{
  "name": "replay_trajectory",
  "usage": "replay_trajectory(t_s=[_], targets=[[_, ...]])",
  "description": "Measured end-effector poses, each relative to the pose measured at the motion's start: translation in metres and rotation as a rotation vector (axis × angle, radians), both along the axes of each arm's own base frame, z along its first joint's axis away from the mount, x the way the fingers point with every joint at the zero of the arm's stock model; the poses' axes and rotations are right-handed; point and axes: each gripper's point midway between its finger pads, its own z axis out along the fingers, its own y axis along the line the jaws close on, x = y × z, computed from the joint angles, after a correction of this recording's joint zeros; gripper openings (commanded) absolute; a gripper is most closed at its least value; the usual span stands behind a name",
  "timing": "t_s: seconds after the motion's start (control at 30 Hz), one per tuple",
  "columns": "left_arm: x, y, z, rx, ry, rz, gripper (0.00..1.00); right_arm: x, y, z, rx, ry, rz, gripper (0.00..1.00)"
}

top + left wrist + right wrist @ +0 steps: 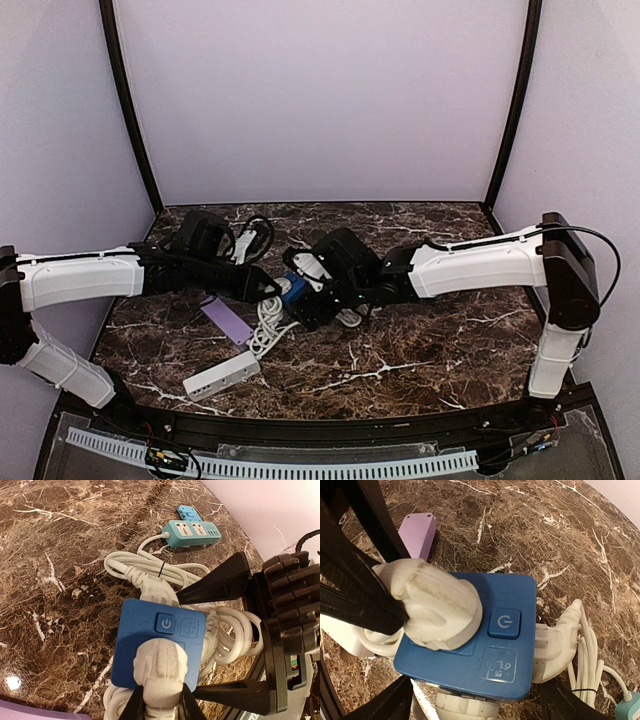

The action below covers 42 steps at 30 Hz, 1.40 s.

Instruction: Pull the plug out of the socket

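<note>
The left pincer (160,707) is closed narrowly on a white plug (160,672) between its two fingertips. The plug sits in the top face of the blue cube socket (145,625), directly ahead of that pincer. The right pincer (475,700) is spread wide, with its black fingers against opposite sides of the socket, holding it. A second white plug (555,647) sticks out of the socket's side, by the right pincer's finger. Beyond the left pincer, a coiled white cable (150,567) lies on the dark marble tabletop (60,555). A teal power strip (192,532) lies farther off. A purple power strip (417,530) lies ahead and left of the right pincer.
</note>
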Motion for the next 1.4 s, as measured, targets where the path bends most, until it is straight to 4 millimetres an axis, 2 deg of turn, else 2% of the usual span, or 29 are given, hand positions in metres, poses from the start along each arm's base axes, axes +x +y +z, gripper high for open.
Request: replay_trajectory(t_s=[0.1, 0.17, 0.37, 0.43, 0.47, 0.5, 0.57, 0.63, 0.7, 0.77, 0.87, 1.0, 1.23, 1.4], targets=[[0.001, 0.000, 0.001, -0.008, 0.008, 0.003, 0.01, 0.003, 0.002, -0.001, -0.015, -0.031, 0.002, 0.87], [0.002, 0.001, 0.001, -0.009, 0.017, 0.008, 0.01, 0.005, 0.004, -0.003, -0.021, -0.050, -0.004, 0.82], [0.007, 0.002, -0.001, -0.001, 0.045, 0.022, 0.03, 0.014, 0.008, -0.014, -0.045, -0.099, -0.031, 0.48], [0.010, 0.002, 0.002, 0.001, 0.044, 0.022, 0.13, 0.014, 0.008, -0.014, -0.051, -0.111, -0.030, 0.35], [0.012, 0.004, 0.003, 0.005, 0.038, 0.019, 0.27, 0.014, 0.009, -0.013, -0.051, -0.113, -0.030, 0.30], [0.013, 0.005, 0.004, 0.005, 0.040, 0.021, 0.34, 0.014, 0.007, -0.014, -0.063, -0.117, -0.029, 0.25], [0.013, 0.004, 0.008, -0.012, 0.045, 0.005, 0.63, 0.016, 0.007, -0.013, -0.063, -0.124, -0.034, 0.15], [0.014, -0.001, 0.021, -0.040, 0.027, -0.025, 0.79, 0.017, 0.006, -0.012, -0.061, -0.123, -0.042, 0.09], [0.015, -0.002, 0.033, -0.052, 0.004, -0.053, 0.90, 0.022, 0.002, -0.010, -0.048, -0.115, -0.065, 0.07], [0.019, -0.004, 0.047, -0.061, -0.038, -0.076, 0.97, 0.026, -0.003, -0.009, -0.034, -0.105, -0.085, 0.07], [0.023, -0.004, 0.061, -0.059, -0.097, -0.108, 0.99, 0.029, -0.011, -0.005, -0.014, -0.086, -0.110, 0.06], [0.022, -0.003, 0.067, -0.043, -0.151, -0.141, 0.99, 0.032, -0.020, -0.006, -0.009, -0.066, -0.143, 0.06], [0.021, -0.003, 0.055, -0.014, -0.152, -0.170, 0.99, 0.024, -0.037, -0.005, -0.016, -0.042, -0.164, 0.05], [0.021, -0.009, 0.038, -0.004, -0.094, -0.197, 0.99, 0.017, -0.047, -0.007, -0.030, -0.027, -0.167, 0.05]])
